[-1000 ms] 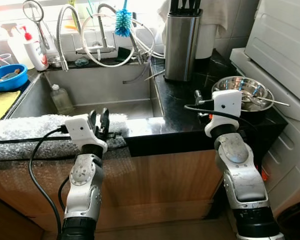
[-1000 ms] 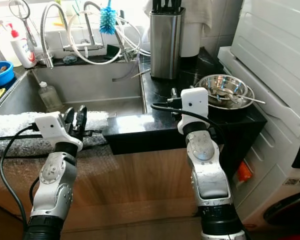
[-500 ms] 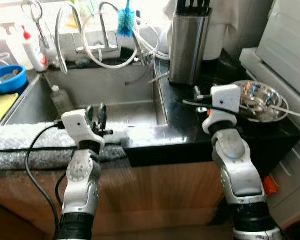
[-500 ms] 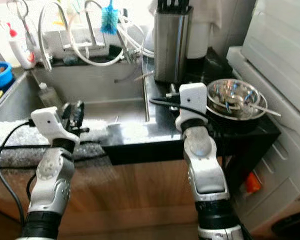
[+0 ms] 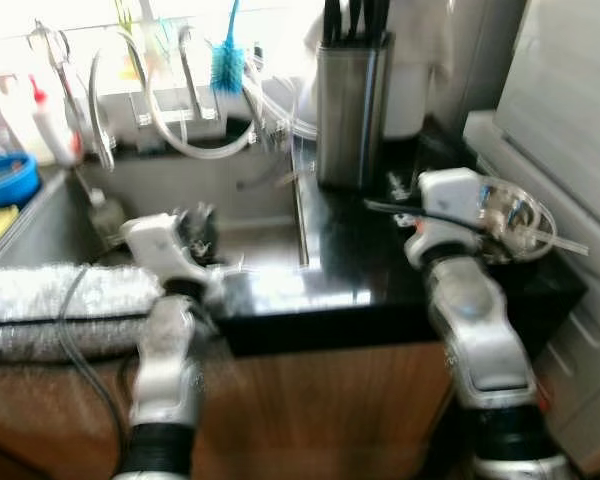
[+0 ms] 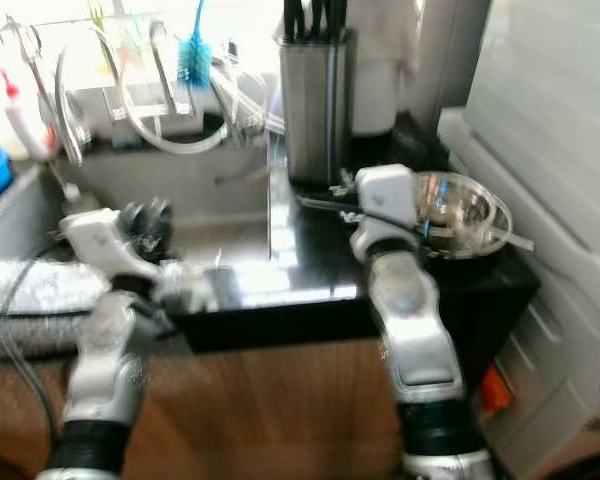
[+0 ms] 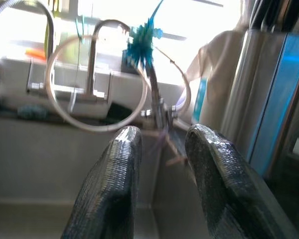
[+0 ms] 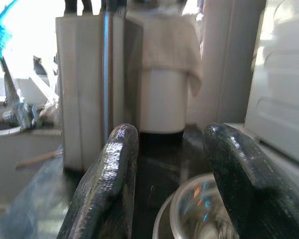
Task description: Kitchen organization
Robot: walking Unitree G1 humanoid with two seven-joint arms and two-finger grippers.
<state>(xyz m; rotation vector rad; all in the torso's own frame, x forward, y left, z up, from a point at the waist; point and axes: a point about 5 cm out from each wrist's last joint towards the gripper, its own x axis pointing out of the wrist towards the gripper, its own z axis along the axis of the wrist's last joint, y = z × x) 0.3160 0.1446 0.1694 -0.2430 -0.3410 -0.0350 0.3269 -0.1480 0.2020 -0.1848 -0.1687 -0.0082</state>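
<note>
While both claws hang open and hold nothing, the left gripper [image 7: 159, 164] faces the sink [image 5: 250, 190], and the right gripper [image 8: 172, 164] sits at nine o'clock of the metal bowl [image 5: 515, 215].

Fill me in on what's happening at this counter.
The robot stands at the black counter by the sink, handling nothing. Its left end effector is open above the sink's front edge, empty. Its right end effector is open over the counter, facing the knife block, beside a steel bowl.
</note>
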